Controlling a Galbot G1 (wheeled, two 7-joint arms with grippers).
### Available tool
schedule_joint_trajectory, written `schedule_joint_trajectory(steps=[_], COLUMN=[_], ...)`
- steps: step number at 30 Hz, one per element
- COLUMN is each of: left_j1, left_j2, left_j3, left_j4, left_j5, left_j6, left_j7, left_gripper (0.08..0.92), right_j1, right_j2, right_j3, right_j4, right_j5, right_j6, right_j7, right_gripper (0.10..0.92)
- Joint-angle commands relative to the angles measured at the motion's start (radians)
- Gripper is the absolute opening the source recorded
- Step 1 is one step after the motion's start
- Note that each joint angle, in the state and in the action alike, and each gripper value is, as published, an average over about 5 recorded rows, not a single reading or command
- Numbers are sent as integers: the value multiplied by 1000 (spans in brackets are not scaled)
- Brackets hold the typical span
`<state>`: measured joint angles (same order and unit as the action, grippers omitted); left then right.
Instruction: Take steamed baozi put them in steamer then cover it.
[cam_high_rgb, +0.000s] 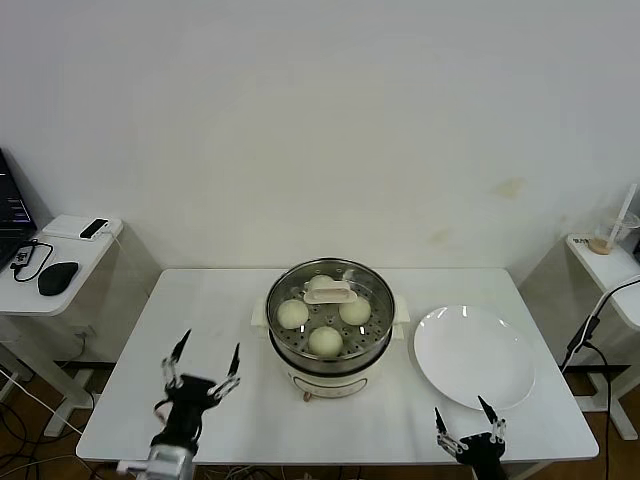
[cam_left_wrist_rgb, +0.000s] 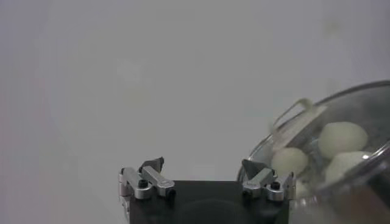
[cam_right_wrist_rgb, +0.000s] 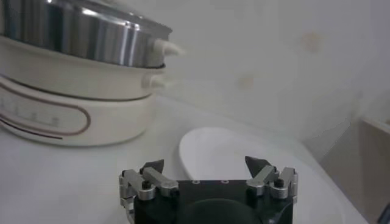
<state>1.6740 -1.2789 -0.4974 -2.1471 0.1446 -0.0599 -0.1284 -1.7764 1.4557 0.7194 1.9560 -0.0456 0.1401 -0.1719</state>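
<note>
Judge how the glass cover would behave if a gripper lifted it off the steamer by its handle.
The cover looks like rigid glass with a metal rim, so probably stiff, fairly heavy and breakable. Its cream handle is a narrow central block, so the lid should hang level but might swing. It sits on the steamer, likely lifting free.

Left gripper (cam_high_rgb: 207, 368): black block body, silver metal knuckle links with dark screw heads, thin black pointed fingertips (cam_left_wrist_rgb: 153, 164); silver cylindrical wrist segment behind the jaws. Right gripper (cam_high_rgb: 468, 425): same build, black housing, silver links, black pointed tips, row of small round holes on the housing edge between the jaws.
</note>
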Motion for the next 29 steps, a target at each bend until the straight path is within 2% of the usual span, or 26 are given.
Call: schedule_joint_trajectory(steps=[1,7,15,29], left_j1=[213,230,261,217], left_j2=[-19,-40,-45,-91], left_j3=[-121,-111,-98,-65], left_j4=[72,78,56,49], left_j5=[-371,-363,-359,-383], left_j6=[-204,-217,-158,-14], left_j7=[-65,-41,-42,-101], left_gripper=[823,823,823,823], right_j1=[-128,-151,-172,-167], right_j2=[-120,-131,-139,-145], right_j3=[-14,-51,-87,-100], right_j4=[122,128,128,145], right_j5=[260,244,211,223], right_j6=[-7,-16,-20,-19], right_j7=[38,43,73,128], right_gripper=[823,823,823,823])
